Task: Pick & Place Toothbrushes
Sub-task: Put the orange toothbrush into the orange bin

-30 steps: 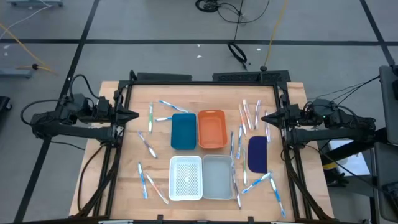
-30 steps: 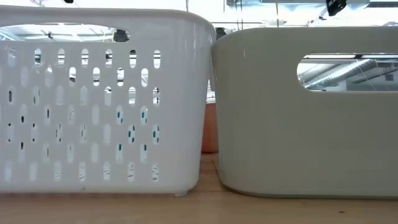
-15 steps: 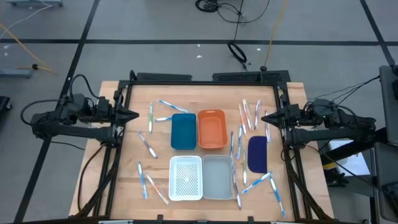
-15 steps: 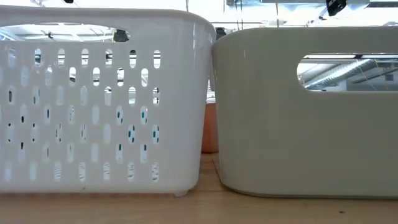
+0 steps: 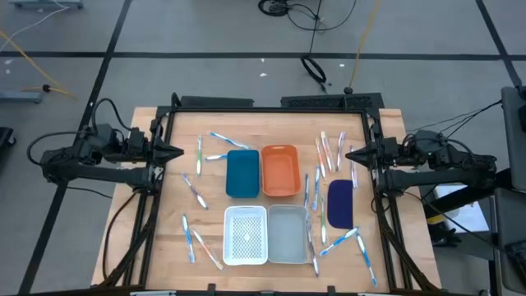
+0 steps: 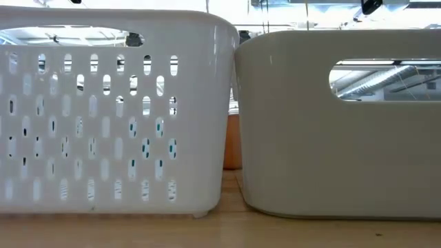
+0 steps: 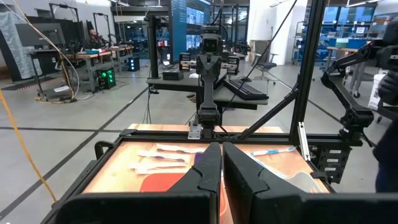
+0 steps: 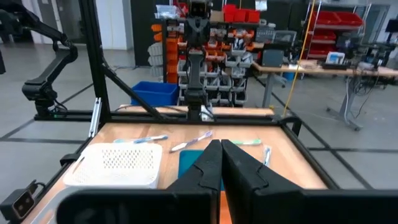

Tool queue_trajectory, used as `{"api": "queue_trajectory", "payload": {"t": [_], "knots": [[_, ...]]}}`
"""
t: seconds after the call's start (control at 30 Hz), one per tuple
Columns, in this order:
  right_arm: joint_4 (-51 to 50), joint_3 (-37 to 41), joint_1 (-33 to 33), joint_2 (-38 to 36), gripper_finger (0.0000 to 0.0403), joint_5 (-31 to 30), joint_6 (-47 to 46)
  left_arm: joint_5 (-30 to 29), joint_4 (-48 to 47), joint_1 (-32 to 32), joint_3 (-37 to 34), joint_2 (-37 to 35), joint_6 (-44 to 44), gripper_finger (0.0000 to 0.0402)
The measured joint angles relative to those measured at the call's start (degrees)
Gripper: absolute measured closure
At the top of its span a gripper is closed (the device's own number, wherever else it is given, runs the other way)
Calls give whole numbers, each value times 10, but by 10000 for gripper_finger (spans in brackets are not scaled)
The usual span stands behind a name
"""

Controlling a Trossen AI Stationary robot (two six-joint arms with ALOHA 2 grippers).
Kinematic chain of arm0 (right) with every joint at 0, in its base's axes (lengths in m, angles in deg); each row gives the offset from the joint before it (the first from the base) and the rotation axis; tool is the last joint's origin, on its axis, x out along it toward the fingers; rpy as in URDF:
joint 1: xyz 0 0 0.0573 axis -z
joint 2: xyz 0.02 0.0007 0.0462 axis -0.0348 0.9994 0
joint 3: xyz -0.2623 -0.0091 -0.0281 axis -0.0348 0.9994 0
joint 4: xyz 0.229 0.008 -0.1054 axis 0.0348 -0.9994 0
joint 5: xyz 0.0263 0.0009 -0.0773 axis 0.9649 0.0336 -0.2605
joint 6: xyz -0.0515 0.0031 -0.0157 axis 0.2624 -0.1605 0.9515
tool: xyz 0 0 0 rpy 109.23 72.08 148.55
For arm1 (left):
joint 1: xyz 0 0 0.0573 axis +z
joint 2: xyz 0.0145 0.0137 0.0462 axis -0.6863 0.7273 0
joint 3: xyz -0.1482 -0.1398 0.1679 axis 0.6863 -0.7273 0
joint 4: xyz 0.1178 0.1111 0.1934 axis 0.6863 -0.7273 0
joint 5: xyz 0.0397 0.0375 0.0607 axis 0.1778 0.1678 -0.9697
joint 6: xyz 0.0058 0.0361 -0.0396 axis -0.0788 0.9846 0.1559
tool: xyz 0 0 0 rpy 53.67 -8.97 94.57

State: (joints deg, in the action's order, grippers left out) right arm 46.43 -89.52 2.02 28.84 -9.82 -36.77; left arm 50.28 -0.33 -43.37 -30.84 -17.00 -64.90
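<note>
Several thin toothbrushes lie flat on the wooden table: a group near the left edge (image 5: 195, 190), some at the far side (image 5: 223, 140), a cluster at the far right (image 5: 327, 152), and more at the near right (image 5: 341, 240). My left gripper (image 5: 179, 153) hangs shut above the table's left edge, pointing level toward the middle. My right gripper (image 5: 349, 155) mirrors it above the right edge, also shut. Neither has anything between its fingers. The left wrist view shows its shut gripper (image 7: 222, 168) above toothbrushes (image 7: 163, 149). The right wrist view shows its own gripper (image 8: 221, 165) likewise.
Four small trays stand mid-table: dark blue (image 5: 242, 173), orange (image 5: 280, 171), white perforated (image 5: 246, 235) and grey (image 5: 288, 233). A dark blue oblong pad (image 5: 340, 203) lies right of them. The white tray (image 6: 110, 110) and grey tray (image 6: 337, 124) fill the low view.
</note>
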Motion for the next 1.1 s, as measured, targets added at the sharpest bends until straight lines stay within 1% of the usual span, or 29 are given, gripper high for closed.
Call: {"api": "queue_trajectory", "payload": {"t": [0.1,0.2,0.37,0.47,0.6,0.7,0.77,0.83,0.9,1.1], "knots": [[7,0,0,3,399,0,11,0,0,0,0,0,0,382],[2,0,0,3,399,-2,-1,0,0,0,0,0,0,382],[2,0,0,3,399,-44,-42,0,0,0,0,0,1,382],[2,0,0,3,399,-43,-61,-3,2,0,0,0,14,382],[2,0,0,2,399,-42,-96,-22,35,0,0,0,74,382],[2,0,-1,-2,399,-42,-107,-36,52,0,0,0,70,382],[2,0,-1,-6,399,-42,-104,-20,43,0,-3,0,55,382],[5,3,-1,-11,399,-42,-99,10,56,0,-25,-1,37,382],[16,15,-1,-21,399,-42,-100,24,99,0,-57,-1,17,382],[67,83,-1,-57,399,-42,-116,16,228,0,-165,-1,10,382]]}}
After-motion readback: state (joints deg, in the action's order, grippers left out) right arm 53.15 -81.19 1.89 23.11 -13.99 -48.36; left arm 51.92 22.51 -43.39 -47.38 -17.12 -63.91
